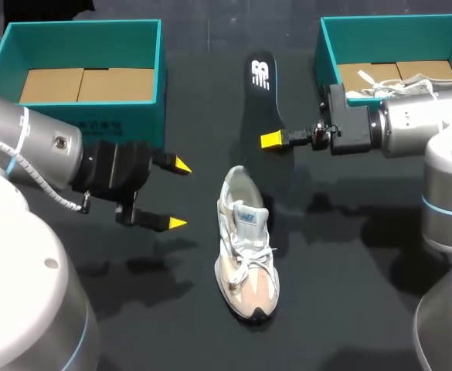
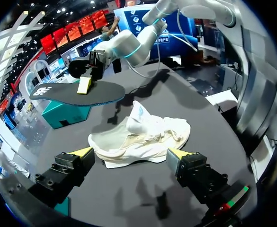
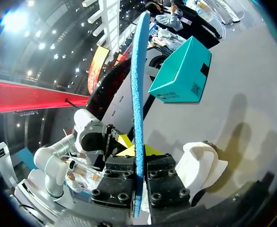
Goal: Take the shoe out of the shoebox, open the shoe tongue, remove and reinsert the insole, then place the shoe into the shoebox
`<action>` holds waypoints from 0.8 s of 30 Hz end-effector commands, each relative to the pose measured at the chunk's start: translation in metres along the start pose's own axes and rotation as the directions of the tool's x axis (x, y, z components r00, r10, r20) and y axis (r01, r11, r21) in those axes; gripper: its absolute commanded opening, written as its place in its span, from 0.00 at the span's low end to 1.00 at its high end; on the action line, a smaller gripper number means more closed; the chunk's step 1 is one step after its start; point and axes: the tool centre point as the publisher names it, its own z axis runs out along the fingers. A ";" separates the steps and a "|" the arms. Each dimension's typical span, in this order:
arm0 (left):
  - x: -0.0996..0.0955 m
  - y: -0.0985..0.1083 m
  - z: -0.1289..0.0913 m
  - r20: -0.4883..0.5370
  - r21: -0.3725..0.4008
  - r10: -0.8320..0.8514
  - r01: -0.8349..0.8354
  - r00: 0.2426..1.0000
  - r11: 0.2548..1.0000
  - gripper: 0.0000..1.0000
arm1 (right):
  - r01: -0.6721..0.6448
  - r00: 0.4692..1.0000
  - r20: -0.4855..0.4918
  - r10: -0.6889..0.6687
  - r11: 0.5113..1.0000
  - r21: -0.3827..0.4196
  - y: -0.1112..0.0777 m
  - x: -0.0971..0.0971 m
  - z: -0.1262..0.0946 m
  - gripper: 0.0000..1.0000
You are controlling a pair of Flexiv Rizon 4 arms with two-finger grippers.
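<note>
Shoe stands upright on the table, outside any box. Its long axis runs toe toward the robot, heel away.

Right end effector: just beyond the shoe's heel and slightly to its right. Fingers clamped on the middle of the insole.

Insole: lifted off the table. It runs on away from the shoe, roughly in line with the shoe's axis, printed end farthest.

Left end effector: fingers apart, empty, beside the shoe's left flank level with the collar, not touching.

Judgement: reinsertion turns on the gap between the insole's near end and the collar opening. The insole must come back toward the toe along the shoe's axis. The left arm is well placed to steady the shoe.
</note>
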 end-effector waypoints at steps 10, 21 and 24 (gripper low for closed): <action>-0.017 0.018 0.017 -0.054 -0.131 -0.135 0.127 0.989 0.983 1.00 | 0.076 0.997 0.011 -0.076 0.996 -0.038 0.013 -0.028 0.016 0.00; -0.018 0.025 0.024 0.023 -0.253 -0.111 0.114 0.994 0.961 1.00 | 0.071 0.997 0.032 -0.070 0.997 -0.037 0.014 -0.027 0.018 0.00; -0.017 0.030 0.036 -0.003 -0.254 -0.136 0.131 0.991 0.958 1.00 | 0.094 0.996 0.013 -0.093 0.994 -0.049 0.012 -0.033 0.023 0.00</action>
